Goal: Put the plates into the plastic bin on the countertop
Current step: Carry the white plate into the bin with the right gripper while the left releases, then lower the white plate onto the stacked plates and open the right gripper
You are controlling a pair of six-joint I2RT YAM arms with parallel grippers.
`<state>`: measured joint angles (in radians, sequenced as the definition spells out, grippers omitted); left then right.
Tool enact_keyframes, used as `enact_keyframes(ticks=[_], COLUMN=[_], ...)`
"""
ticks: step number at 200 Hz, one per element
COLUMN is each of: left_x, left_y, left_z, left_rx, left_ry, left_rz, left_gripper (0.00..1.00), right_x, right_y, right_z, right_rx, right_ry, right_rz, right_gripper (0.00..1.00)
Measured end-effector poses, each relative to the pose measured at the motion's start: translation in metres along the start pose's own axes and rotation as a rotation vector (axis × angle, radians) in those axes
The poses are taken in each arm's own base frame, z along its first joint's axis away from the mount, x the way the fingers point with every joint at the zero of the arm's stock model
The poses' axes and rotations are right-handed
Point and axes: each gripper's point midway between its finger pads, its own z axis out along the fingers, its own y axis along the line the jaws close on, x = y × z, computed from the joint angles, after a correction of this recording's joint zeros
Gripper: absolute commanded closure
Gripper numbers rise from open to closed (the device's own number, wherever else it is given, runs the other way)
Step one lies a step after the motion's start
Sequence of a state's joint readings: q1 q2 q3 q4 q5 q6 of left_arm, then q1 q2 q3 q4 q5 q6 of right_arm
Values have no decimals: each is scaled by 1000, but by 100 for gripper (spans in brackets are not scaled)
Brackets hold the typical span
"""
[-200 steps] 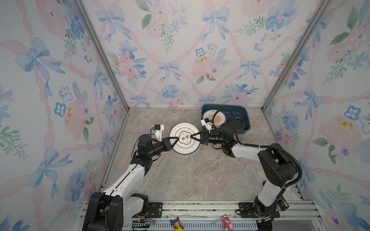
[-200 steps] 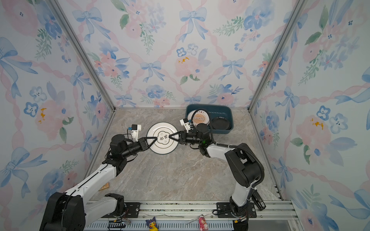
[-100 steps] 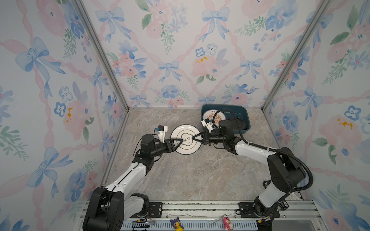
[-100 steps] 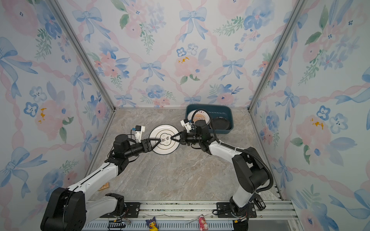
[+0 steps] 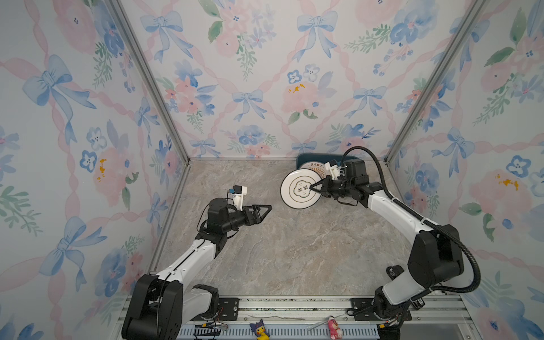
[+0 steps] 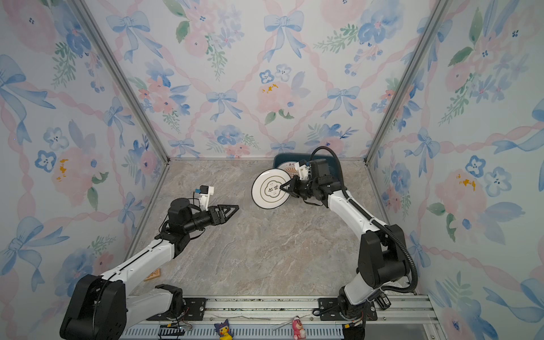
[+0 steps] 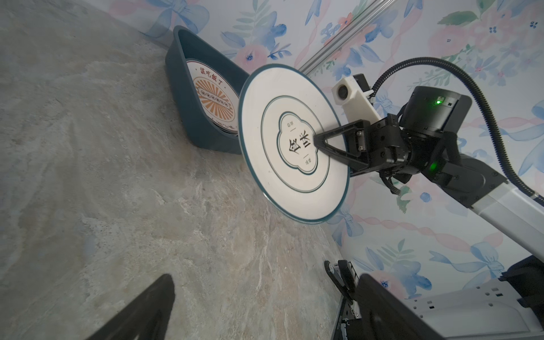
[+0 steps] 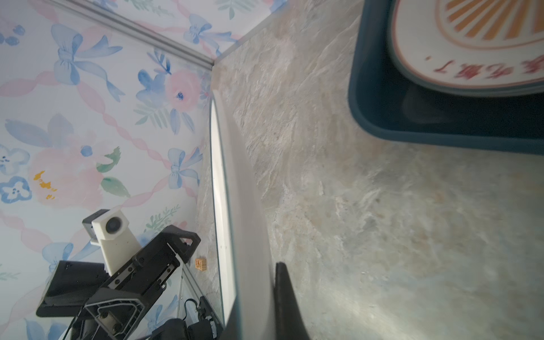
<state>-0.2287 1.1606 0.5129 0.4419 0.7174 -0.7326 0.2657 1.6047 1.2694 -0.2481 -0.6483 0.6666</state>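
The right claw (image 5: pixel 312 186) clamps the "食味" plate (image 5: pixel 295 192); the left claw (image 5: pixel 265 209) gapes empty. The sunburst plate (image 7: pixel 216 101) in the bin (image 7: pixel 187 117) reads "该吃饭了".

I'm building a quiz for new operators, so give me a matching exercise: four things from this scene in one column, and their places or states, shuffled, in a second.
Things
1. left claw
2. right claw
3. cloud plate
4. sunburst plate

States
a. lying in the bin
b. open, holding nothing
c. held tilted, beside the bin
d. shut on a plate

Pairs: 1-b, 2-d, 3-c, 4-a
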Motion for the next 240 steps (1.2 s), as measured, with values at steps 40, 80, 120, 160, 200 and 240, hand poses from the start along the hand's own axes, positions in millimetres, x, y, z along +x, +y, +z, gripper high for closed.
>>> enact_keyframes(ticks=[40, 80, 120, 160, 200, 240], left_x=[0, 0, 1, 1, 2, 3], left_y=[2, 2, 2, 3, 5, 7], left_z=[0, 0, 0, 1, 2, 2], left_rx=[-7, -7, -8, -9, -13, -16], left_ry=[0, 0, 1, 2, 7, 12], left_rz=[-4, -3, 8, 10, 7, 2], left_gripper=[2, 2, 2, 2, 2, 2], right_x=[-73, -111, -119, -132, -141, -137], right_y=[-32, -82, -121, -144, -169, -193], right_z=[-33, -15, 17, 33, 46, 61], right_rx=[66, 118, 147, 140, 144, 158], right_ry=[-152, -174, -140, -151, -163, -149], right_rz=[46, 128, 206, 256, 300, 350], right_gripper=[100, 100, 100, 100, 100, 100])
